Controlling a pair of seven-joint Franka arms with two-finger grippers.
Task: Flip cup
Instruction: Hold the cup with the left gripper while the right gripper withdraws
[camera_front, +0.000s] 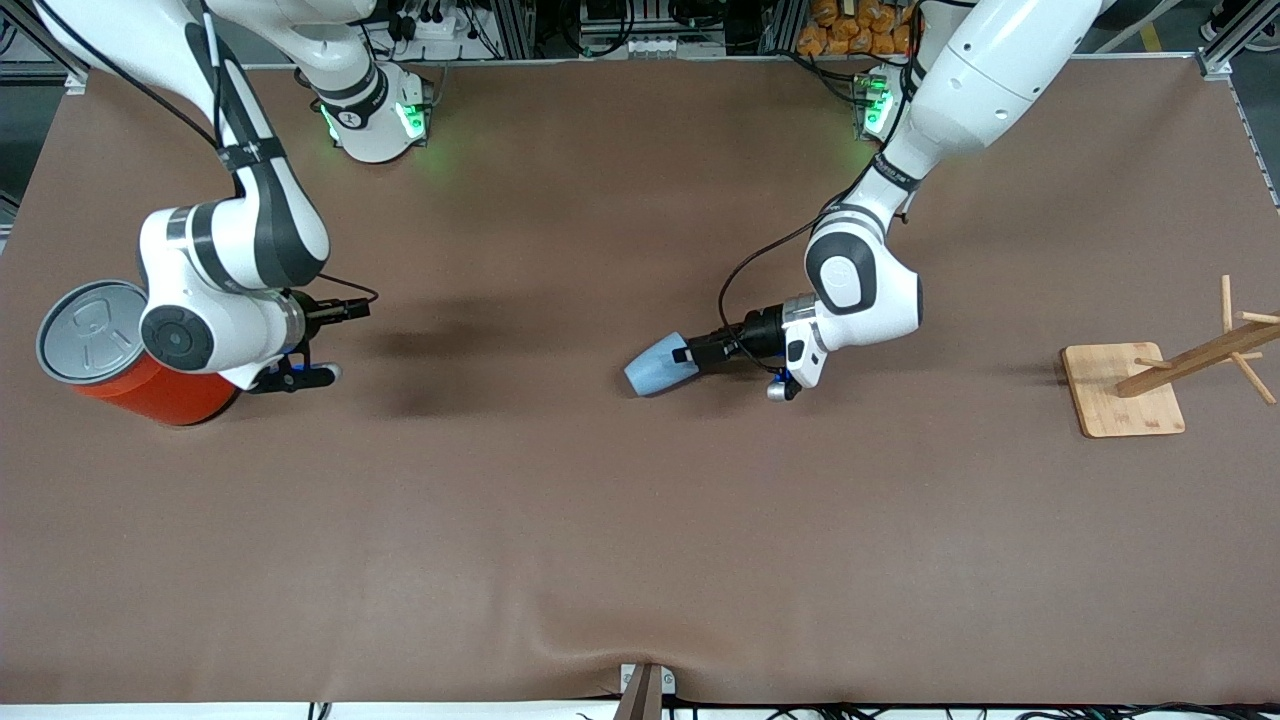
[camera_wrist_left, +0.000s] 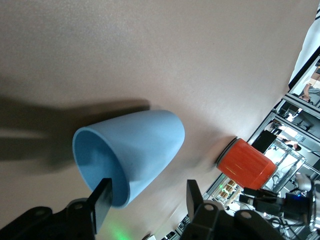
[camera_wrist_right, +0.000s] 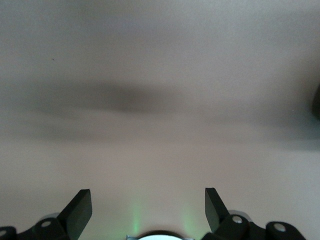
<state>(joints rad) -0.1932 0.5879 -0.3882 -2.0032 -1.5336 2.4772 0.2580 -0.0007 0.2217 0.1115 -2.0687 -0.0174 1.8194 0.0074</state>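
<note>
Grasp step — left gripper (camera_front: 684, 355) reaching the cup's rim

The cup (camera_front: 655, 367) is lying sideways mid-table, one half-open finger (camera_wrist_left: 101, 201) sitting inside its mouth at 3 o'clock — next, pinching the wall and rotating; right gripper (camera_front: 345, 309) waiting, spread wide.

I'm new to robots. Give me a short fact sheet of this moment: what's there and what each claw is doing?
cup: light blue, lying on its side mid-table
left claw: at the cup's open rim, one finger inside, one outside, not yet pinched
right claw: open, empty, waiting beside the orange can
orange can: upright, grey lid, right arm's end
wooden rack: left arm's end
</note>
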